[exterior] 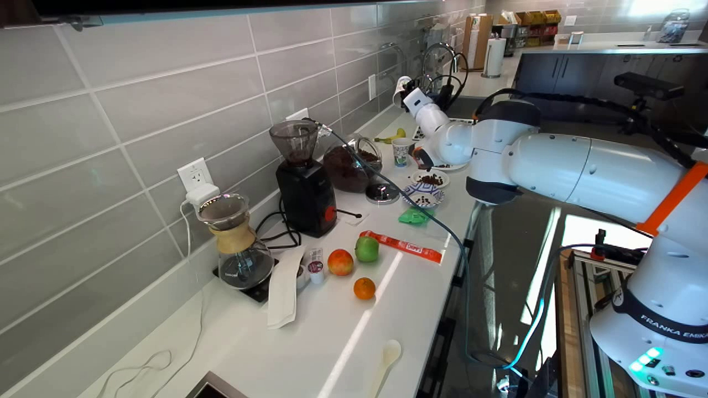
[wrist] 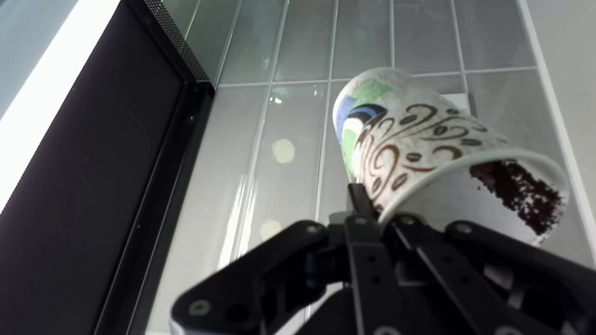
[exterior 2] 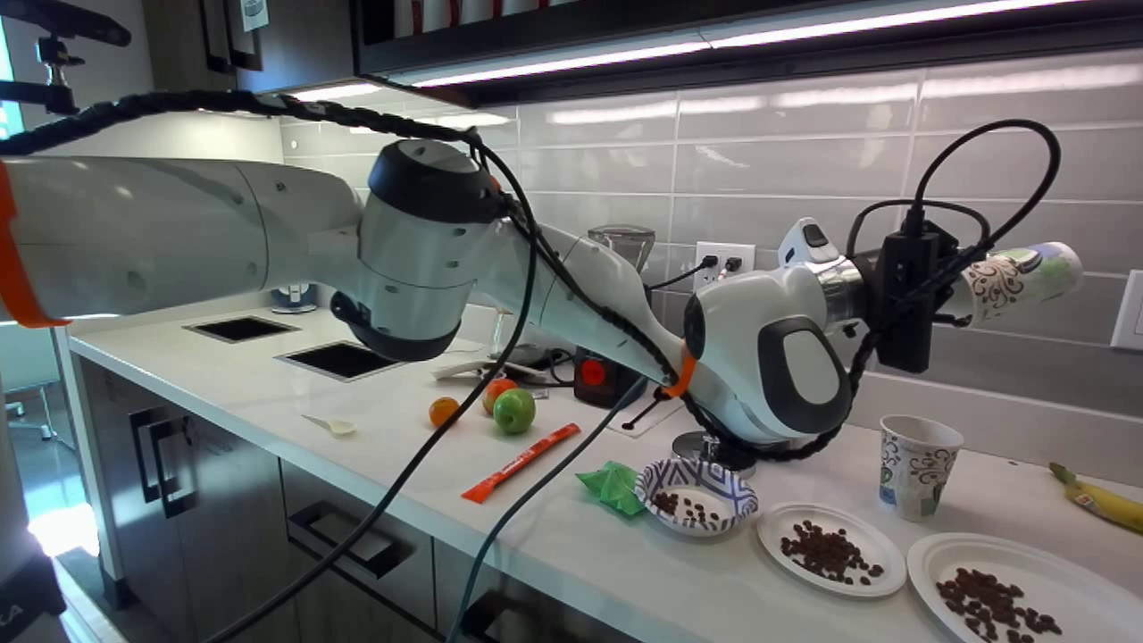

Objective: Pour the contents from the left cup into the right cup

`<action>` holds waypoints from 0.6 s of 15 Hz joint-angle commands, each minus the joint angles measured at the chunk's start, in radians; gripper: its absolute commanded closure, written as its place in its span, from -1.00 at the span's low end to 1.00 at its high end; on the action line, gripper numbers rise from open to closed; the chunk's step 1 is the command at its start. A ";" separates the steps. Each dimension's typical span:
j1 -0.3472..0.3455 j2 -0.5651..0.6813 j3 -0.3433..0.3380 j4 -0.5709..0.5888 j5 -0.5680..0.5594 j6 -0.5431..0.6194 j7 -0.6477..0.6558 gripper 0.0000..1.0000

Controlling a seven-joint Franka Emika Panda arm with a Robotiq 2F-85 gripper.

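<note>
The gripper [wrist: 379, 217] is clamped on the rim of a tipped paper cup [wrist: 409, 125], held in the air with dark grounds [wrist: 524, 193] inside. An upright cup [exterior 2: 917, 469] stands on the surface [exterior 2: 616, 563], near a plate [exterior 2: 873, 533] of brown pieces [exterior 2: 826, 549].

In an exterior view we find banana [exterior 2: 1105, 503] and large plate [exterior 2: 1079, 585] cut by the edge, standing cup [exterior 2: 918, 473] hiding its inner bottom from us.
</note>
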State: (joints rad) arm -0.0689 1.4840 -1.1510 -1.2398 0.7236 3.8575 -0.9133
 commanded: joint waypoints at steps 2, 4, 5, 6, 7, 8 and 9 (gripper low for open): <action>-0.031 0.000 0.027 0.039 0.023 0.049 -0.063 0.98; -0.036 0.000 0.030 0.044 0.022 0.058 -0.072 0.98; -0.038 0.000 0.031 0.046 0.022 0.064 -0.076 0.98; -0.040 0.000 0.032 0.047 0.021 0.069 -0.078 0.98; -0.041 0.000 0.031 0.047 0.021 0.072 -0.080 0.98; -0.043 0.000 0.030 0.049 0.023 0.080 -0.086 0.98; -0.044 0.000 0.029 0.051 0.023 0.084 -0.088 0.98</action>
State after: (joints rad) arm -0.0904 1.4840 -1.1417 -1.2214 0.7236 3.9046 -0.9456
